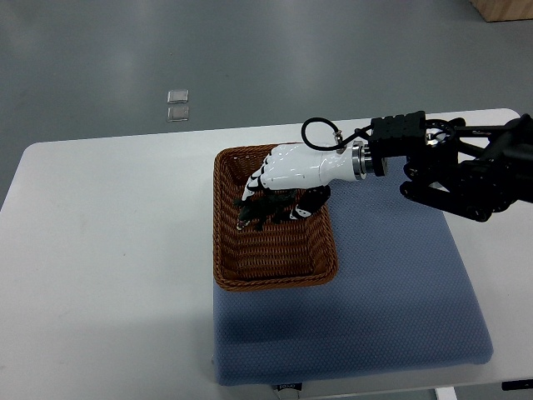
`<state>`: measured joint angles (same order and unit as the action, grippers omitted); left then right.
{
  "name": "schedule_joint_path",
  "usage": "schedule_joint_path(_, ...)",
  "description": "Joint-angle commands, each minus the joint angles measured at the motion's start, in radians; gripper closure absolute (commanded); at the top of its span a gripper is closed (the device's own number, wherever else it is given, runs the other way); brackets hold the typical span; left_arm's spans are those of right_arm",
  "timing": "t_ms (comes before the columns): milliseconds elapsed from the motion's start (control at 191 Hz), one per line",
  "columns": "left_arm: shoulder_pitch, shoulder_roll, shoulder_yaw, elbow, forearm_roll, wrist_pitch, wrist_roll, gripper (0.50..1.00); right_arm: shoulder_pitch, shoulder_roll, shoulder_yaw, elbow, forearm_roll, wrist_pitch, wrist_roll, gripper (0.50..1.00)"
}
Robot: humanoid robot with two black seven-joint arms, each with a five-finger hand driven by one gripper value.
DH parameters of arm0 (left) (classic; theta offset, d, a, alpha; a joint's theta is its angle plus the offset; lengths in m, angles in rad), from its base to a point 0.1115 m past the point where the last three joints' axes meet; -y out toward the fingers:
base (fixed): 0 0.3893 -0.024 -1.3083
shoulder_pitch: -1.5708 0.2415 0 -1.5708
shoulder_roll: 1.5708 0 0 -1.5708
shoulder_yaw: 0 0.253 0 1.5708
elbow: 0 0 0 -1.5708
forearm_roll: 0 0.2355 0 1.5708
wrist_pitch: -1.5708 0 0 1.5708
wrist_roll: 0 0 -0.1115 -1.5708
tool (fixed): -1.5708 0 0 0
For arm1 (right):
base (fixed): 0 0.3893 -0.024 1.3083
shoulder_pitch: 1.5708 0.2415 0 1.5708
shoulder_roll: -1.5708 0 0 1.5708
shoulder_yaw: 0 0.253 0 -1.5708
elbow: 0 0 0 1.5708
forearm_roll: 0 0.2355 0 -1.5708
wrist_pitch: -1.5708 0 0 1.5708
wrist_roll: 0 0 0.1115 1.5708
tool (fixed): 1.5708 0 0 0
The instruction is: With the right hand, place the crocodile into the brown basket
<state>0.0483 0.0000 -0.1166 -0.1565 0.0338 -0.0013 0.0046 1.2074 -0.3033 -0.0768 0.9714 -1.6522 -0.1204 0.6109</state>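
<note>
Right robot hand (286,171) clamped on the crocodile (263,210), inside the brown basket (275,280).
It's a small, dark, almost black toy, details too tiny to make out.

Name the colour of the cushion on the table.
The cushion is blue with a fine dotted weave, seen in the top view.

Table (108,217): white top with rounded corners, seen from above. One blue mat (375,300), dimpled in texture, is laid over the right half and reaches the near edge. One brown basket (275,281), woven and rectangular, is set at the mat's far left corner, its left wall roughly level with the mat's left edge; what lies under its far end cannot be told
</note>
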Motion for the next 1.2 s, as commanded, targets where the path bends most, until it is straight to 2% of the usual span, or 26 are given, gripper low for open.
schedule_joint_path(0,-0.001,0.0,0.0,0.0,0.0,0.0,0.0,0.5,-0.025,0.018,0.0,-0.006,-0.001,-0.015,0.0,0.881)
schedule_joint_path(84,0.001,0.0,0.0,0.0,0.0,0.0,0.0,0.5,-0.026,0.02,0.0,-0.006,-0.001,-0.015,0.0,0.832)
schedule_joint_path(141,-0.001,0.0,0.0,0.0,0.0,0.0,0.0,0.5,-0.026,0.02,-0.003,-0.006,-0.001,-0.015,0.0,0.746)
schedule_joint_path(215,0.001,0.0,0.0,0.0,0.0,0.0,0.0,0.5,-0.031,0.02,-0.003,-0.006,0.0,-0.015,0.0,0.683)
schedule_joint_path(246,-0.001,0.0,0.0,0.0,0.0,0.0,0.0,0.5,-0.032,0.02,-0.001,-0.006,0.002,-0.016,0.0,0.63)
schedule_joint_path(251,0.001,0.0,0.0,0.0,0.0,0.0,0.0,0.5,-0.032,0.02,-0.001,-0.006,0.002,-0.016,0.0,0.605)
schedule_joint_path(272,-0.001,0.0,0.0,0.0,0.0,0.0,0.0,0.5,-0.032,0.02,-0.001,-0.006,0.003,-0.016,0.0,0.583)
schedule_joint_path(529,-0.001,0.0,0.0,0.0,0.0,0.001,0.0,0.5,-0.028,-0.005,0.023,-0.006,0.028,-0.013,0.0,0.579)
schedule_joint_path(623,0.001,0.0,0.0,0.0,0.0,0.0,0.0,0.5,-0.025,-0.02,0.104,-0.006,0.12,0.007,0.0,0.579)
schedule_joint_path(670,-0.001,0.0,0.0,0.0,0.0,0.0,0.0,0.5,-0.023,-0.025,0.127,-0.006,0.186,0.041,0.0,0.579)
schedule_joint_path(801,0.001,0.0,0.0,0.0,0.0,0.0,0.0,0.5,-0.028,-0.083,0.175,-0.008,0.459,0.159,0.0,0.579)
schedule_joint_path(979,0.001,0.0,0.0,0.0,0.0,0.0,0.0,0.5,-0.046,-0.119,0.18,-0.026,0.856,0.194,0.0,0.579)
schedule_joint_path(1031,0.001,0.0,0.0,0.0,0.0,0.0,0.0,0.5,-0.046,-0.119,0.18,-0.026,0.856,0.194,0.0,0.579)
schedule_joint_path(1037,0.001,0.0,0.0,0.0,0.0,0.0,0.0,0.5,-0.054,-0.137,0.18,-0.034,0.999,0.197,0.0,0.579)
schedule_joint_path(1084,-0.001,0.0,0.0,0.0,0.0,0.0,0.0,0.5,-0.055,-0.149,0.173,-0.045,1.115,0.205,0.0,0.576)
schedule_joint_path(1147,0.001,0.0,0.0,0.0,0.0,0.0,0.0,0.5,-0.058,-0.155,0.164,-0.066,1.258,0.248,0.0,0.576)
schedule_joint_path(1194,-0.001,0.0,0.0,0.0,0.0,0.001,0.0,0.5,-0.072,-0.155,0.164,-0.092,1.347,0.288,-0.025,0.576)
